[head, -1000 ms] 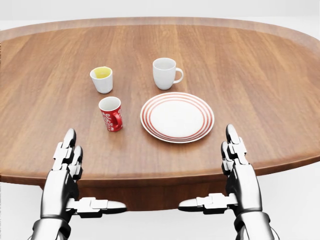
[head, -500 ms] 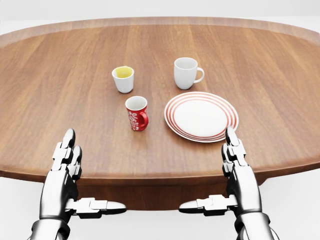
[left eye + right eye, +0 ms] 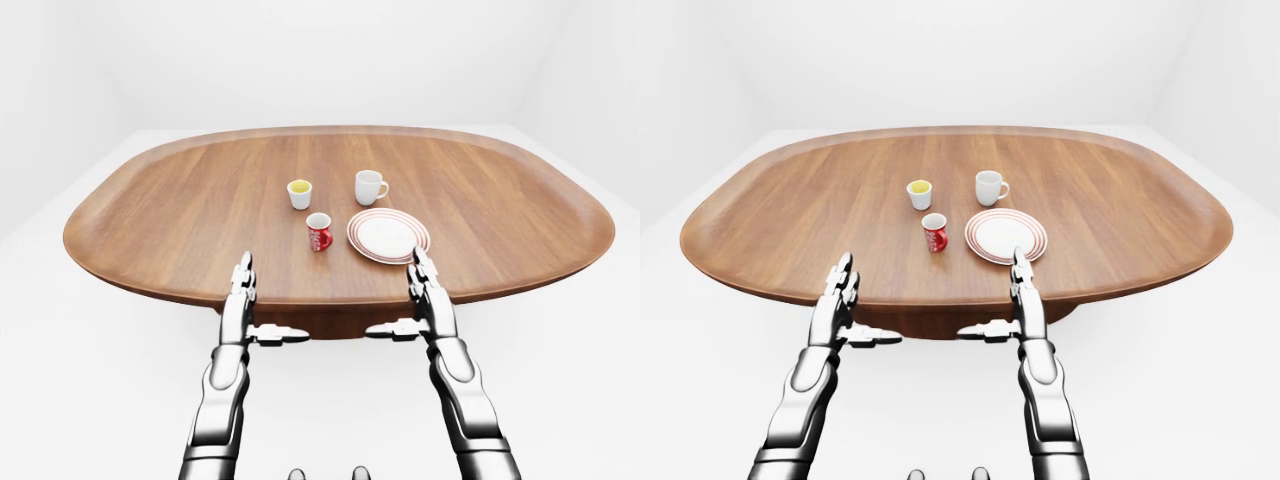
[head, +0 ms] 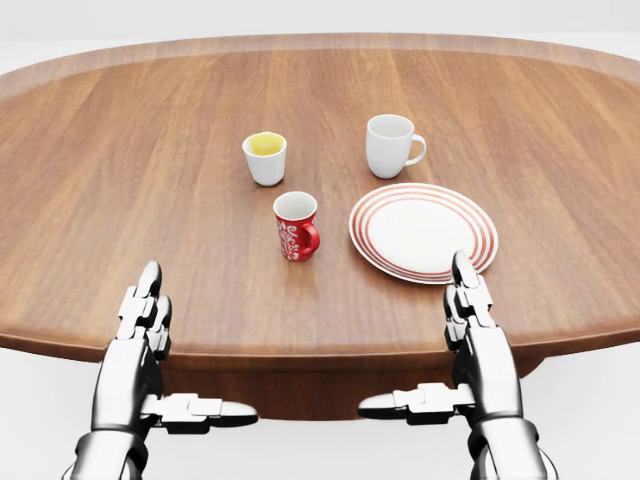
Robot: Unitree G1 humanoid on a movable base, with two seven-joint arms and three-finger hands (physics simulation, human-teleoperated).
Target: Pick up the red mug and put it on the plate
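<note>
Wooden table (image 4: 120, 200): white cups flanking red mug (image 4: 297, 226).

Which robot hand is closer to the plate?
Right. The right hand reaches just below the plate, its fingertip at the rim. The left hand sits far off to the plate's lower left.

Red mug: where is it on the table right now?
In the head view the red mug stands upright near the table's middle, just left of the plate and below the yellow-filled cup, touching neither.
</note>
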